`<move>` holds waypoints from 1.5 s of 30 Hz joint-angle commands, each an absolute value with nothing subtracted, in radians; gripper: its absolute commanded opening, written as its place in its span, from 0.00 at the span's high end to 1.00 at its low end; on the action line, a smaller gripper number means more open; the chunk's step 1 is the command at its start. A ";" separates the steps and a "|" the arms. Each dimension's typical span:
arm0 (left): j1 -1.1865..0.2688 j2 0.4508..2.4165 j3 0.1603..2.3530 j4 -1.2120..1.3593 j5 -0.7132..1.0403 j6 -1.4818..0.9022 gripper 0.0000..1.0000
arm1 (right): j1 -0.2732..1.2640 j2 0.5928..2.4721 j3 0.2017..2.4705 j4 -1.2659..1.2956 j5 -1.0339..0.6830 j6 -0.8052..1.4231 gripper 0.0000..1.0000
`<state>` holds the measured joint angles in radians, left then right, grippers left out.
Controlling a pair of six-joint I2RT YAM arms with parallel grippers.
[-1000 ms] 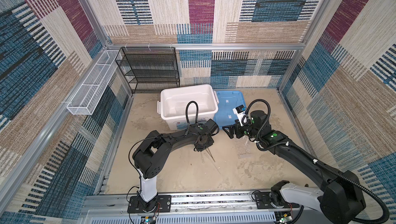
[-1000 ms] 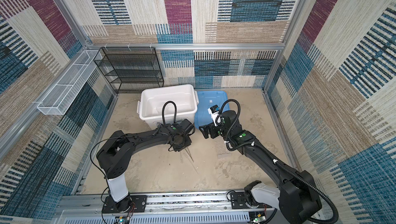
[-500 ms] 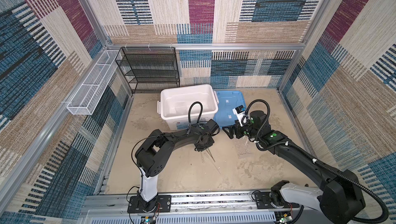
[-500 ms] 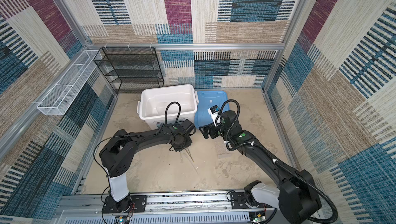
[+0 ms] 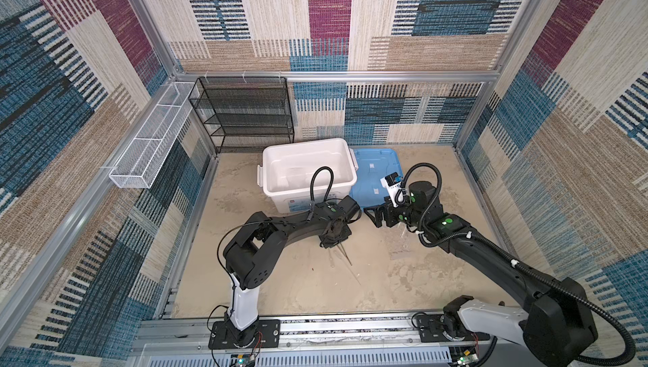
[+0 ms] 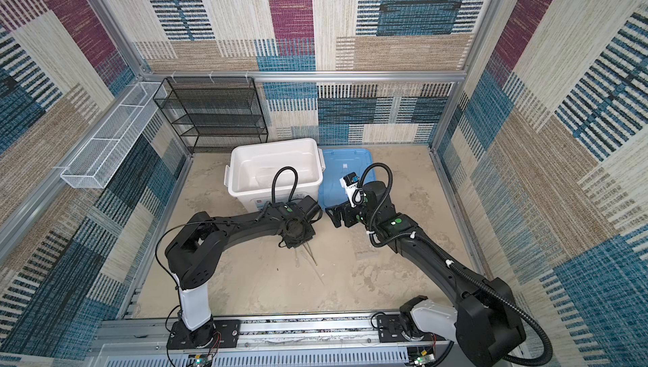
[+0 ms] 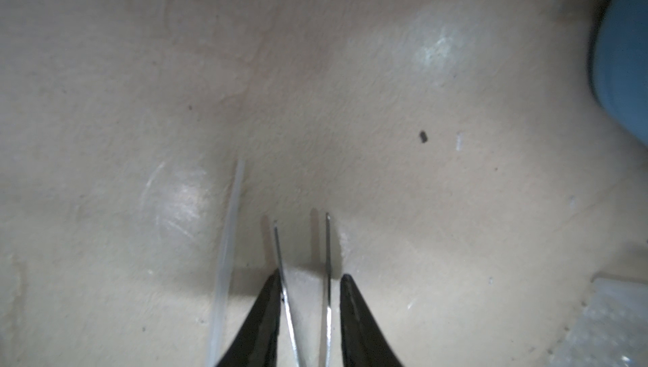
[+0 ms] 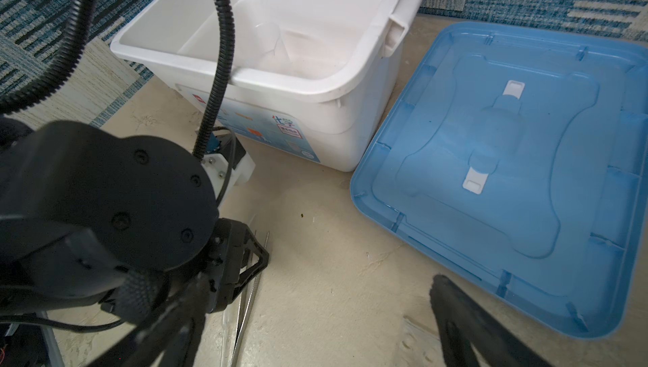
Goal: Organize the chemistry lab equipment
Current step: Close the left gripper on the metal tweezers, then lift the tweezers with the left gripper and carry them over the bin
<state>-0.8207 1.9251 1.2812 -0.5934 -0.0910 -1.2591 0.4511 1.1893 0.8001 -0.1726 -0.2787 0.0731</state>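
Just in front of the white box (image 5: pixel 291 202), metal tweezers (image 7: pixel 328 260) are being straddled by the part-open left gripper (image 7: pixel 310 277), and, if squeezed off-centre, could be flicked into the neighbouring clear dropper (image 7: pixel 228 239).

Left pincer (image 6: pixel 298 242) sits over metal tweezers (image 6: pixel 310 255), near the white box (image 6: pixel 242 194)

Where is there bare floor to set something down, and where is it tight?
Free: the strip between the white box and the left wall; the corner right of the blue lid; the front near the rail. Tight: in front of the box, where the left gripper straddles the tweezers beside the dropper.
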 commanded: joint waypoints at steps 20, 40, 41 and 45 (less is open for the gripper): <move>-0.833 1.975 1.308 -0.610 -0.063 -1.262 0.82 | 0.453 1.195 0.797 -0.138 -0.274 0.065 0.00; -0.851 1.720 1.329 -0.629 -0.164 -1.183 1.00 | 0.451 1.065 0.785 -0.046 -0.269 0.114 0.01; -0.852 1.695 1.337 -0.637 -0.180 -1.166 1.00 | 0.451 1.052 0.787 -0.038 -0.263 0.116 0.00; -0.853 1.609 1.381 -0.664 -0.261 -1.042 1.00 | 0.451 1.038 0.822 -0.028 -0.260 0.120 0.00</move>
